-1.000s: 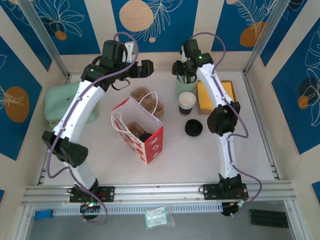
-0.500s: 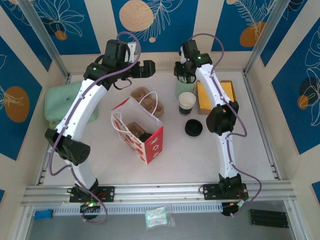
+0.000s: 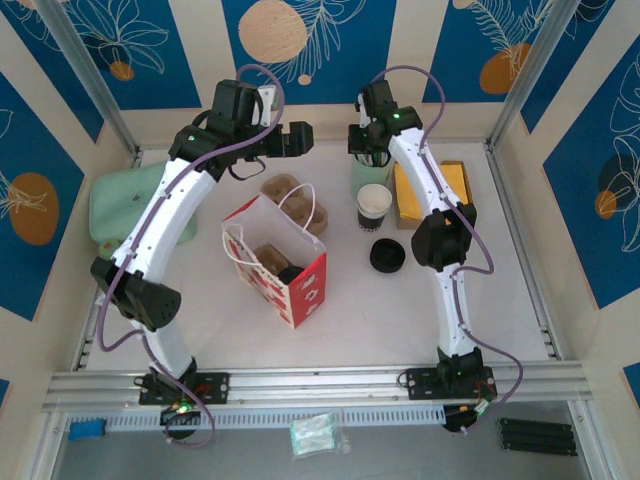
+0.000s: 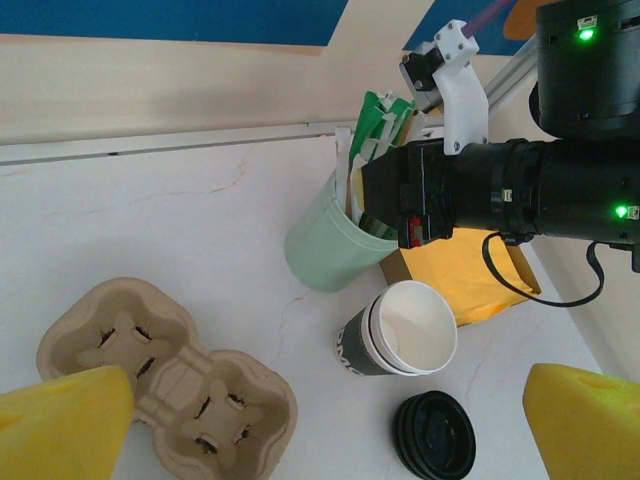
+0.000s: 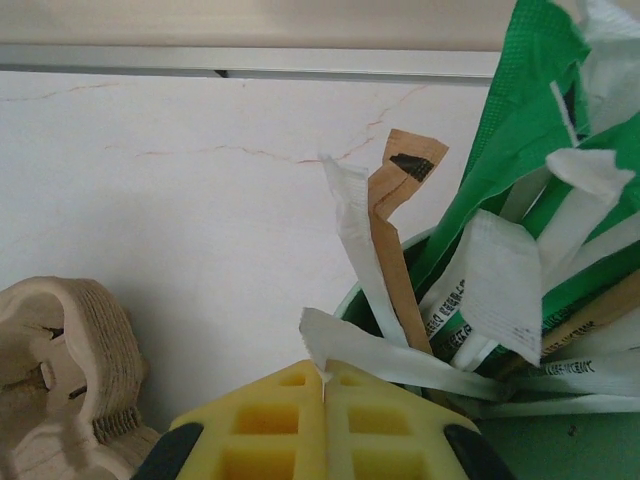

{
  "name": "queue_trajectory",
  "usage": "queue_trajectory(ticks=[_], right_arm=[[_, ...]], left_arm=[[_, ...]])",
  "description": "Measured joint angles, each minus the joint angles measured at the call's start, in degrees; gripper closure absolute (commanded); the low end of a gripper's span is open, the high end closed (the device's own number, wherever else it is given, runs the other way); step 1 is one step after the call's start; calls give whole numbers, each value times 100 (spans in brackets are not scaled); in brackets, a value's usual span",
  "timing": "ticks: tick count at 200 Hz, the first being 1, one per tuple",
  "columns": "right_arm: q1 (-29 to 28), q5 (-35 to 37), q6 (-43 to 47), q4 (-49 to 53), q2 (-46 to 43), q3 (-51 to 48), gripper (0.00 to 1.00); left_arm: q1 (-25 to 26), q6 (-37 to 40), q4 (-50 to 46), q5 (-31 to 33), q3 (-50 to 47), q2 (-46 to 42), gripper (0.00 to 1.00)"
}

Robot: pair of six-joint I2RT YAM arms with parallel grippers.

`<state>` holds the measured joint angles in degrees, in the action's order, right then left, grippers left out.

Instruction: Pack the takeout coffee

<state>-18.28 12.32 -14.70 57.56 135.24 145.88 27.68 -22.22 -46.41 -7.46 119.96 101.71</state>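
A red-and-white paper bag point(image 3: 308, 290) stands open at mid-table. Inside it a black-lidded cup, the takeout coffee point(image 3: 291, 273), sits beside a brown carrier pocket. My right gripper point(image 3: 368, 150) hangs over a pale green cup point(image 5: 560, 440) stuffed with sachets and stirrers. Its yellow fingers point(image 5: 325, 380) are shut on the end of a white paper sachet point(image 5: 400, 360). My left gripper point(image 3: 297, 138) is wide open in the air at the back. In the left wrist view the left gripper point(image 4: 325, 420) has nothing between its fingers.
A lidless white cup with a dark sleeve point(image 4: 405, 330) stands in front of the green cup point(image 4: 325, 245). Beside it lies a loose black lid point(image 4: 433, 437). A cardboard cup carrier point(image 4: 160, 380) lies behind the bag, a yellow packet point(image 3: 430, 195) to the right and a green cloth point(image 3: 115, 205) far left.
My right gripper has closed its fingers onto the white sachet at the green cup. The left arm has shifted slightly and stays open.
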Motion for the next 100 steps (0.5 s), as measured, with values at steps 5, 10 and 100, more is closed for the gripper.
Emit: queue_trajectory(ticks=[5, 10, 100], right_arm=[[0, 20, 0, 0, -22, -7, 100], [0, 37, -2, -2, -50, -20, 100], [2, 103, -11, -114, -879, -254, 100]], left_arm=[[0, 2, 0, 0, 0, 0, 1], [0, 2, 0, 2, 0, 0, 0], [33, 7, -96, 4, 0, 0, 0]])
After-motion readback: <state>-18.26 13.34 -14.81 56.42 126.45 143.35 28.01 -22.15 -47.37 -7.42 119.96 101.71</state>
